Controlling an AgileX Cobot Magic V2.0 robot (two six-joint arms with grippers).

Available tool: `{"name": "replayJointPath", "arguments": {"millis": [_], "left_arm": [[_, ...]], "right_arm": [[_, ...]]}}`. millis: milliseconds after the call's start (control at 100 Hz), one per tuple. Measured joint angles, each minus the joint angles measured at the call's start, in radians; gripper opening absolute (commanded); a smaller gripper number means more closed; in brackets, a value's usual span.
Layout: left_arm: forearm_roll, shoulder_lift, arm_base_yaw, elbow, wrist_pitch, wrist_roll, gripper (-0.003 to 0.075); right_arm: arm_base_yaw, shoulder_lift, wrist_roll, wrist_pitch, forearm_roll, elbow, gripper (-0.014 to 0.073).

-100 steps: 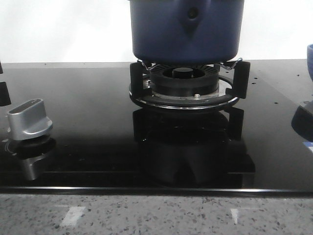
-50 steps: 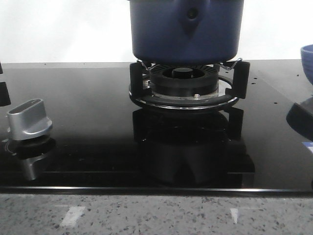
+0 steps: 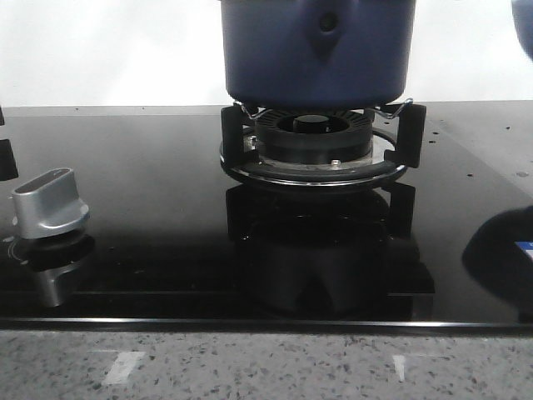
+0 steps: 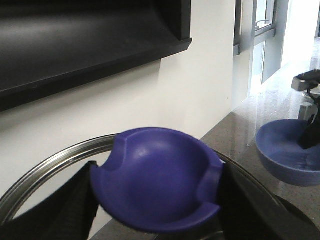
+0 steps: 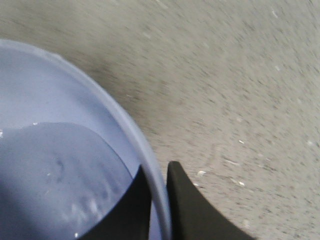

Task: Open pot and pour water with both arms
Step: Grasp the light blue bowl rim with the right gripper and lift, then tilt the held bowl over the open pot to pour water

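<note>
right gripper (image 5: 159, 200): fingers pinching thin rim of blue bowl (image 5: 55, 150), water inside | left gripper (image 4: 155, 200): apparently clamping rounded blue lid knob (image 4: 157, 187); steel-rimmed lid (image 4: 55, 165) | pot (image 3: 316, 50): matte dark-blue, on burner (image 3: 312, 146)

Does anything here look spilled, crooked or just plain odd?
Nothing looks spilled or broken. The pot sits level on the burner grate. The right gripper pinches the rim of a water-filled blue bowl, and the left gripper is around the blue lid knob.
</note>
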State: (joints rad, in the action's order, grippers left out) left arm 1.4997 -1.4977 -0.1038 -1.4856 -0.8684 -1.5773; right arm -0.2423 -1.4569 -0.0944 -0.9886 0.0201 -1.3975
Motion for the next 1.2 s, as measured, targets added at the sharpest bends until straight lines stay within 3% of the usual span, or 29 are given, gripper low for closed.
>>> {"name": "replayJointPath", "arguments": {"millis": [250,720,950,1200], "left_arm": [[0.0,0.0,0.0,0.0,0.031,0.0,0.032],[-0.006,0.0,0.0,0.0,0.141,0.0,0.032],[-0.006,0.0,0.011,0.0,0.178,0.0,0.032],[-0.004,0.0,0.072,0.0,0.173,0.0,0.032]], "right_arm": [[0.032,0.0,0.094,-0.078,0.137,-0.165,-0.0065],[0.311,-0.068,0.136,-0.064,0.144,-0.365,-0.0065],[0.445,-0.164,0.146,0.077,0.127,-0.395,-0.0065],[0.498,-0.188,0.147,0.321,0.09,-0.341,-0.0046]]}}
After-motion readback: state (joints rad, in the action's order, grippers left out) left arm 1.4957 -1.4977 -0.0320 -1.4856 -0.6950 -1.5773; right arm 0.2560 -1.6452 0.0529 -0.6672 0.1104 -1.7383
